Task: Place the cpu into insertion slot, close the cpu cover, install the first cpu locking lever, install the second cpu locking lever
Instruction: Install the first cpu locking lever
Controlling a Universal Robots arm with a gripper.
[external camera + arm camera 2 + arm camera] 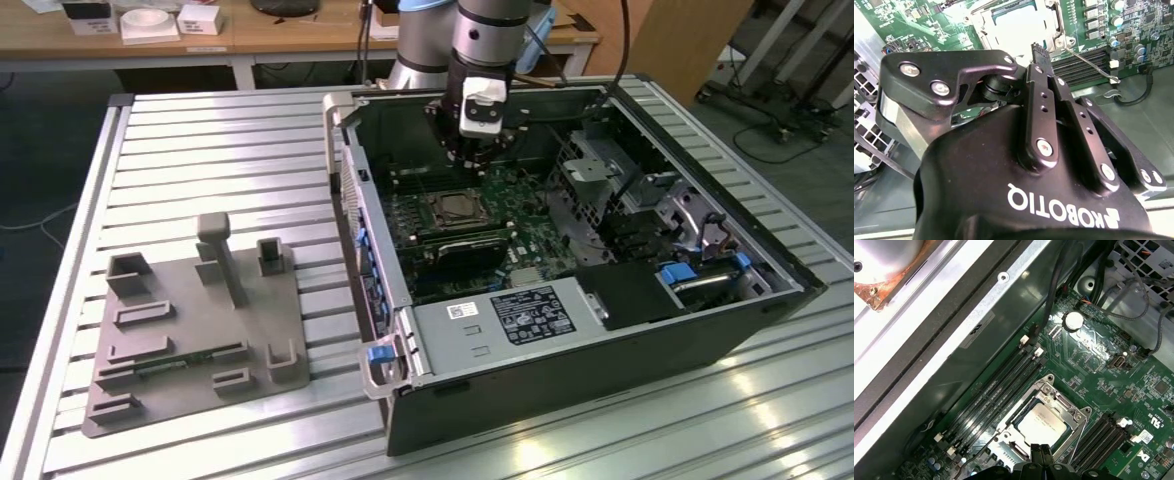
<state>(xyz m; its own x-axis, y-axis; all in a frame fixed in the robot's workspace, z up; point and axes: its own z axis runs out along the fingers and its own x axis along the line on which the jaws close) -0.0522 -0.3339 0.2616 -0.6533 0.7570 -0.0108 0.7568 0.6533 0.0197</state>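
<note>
The cpu (1042, 423) lies flat in the motherboard socket, its pale metal top showing through the open centre of the cpu cover (1055, 399). The silvery cover frame lies down around the chip. In the exterior view the socket (454, 208) sits inside the open computer case, and my gripper (477, 160) hangs just above and behind it. My gripper (1041, 454) is shut with nothing in it, its black fingertips (1038, 50) pressed together close to the socket's edge. A thin metal locking lever (1090, 63) runs along one side of the socket, beside the memory slots.
The open case's (400, 395) side walls rise around the motherboard (527, 245). A labelled grey box (514, 318) fills the case's near end, and cables and a drive cage (627, 195) lie at the exterior view's right. A grey fixture plate (194, 335) rests on the slatted table.
</note>
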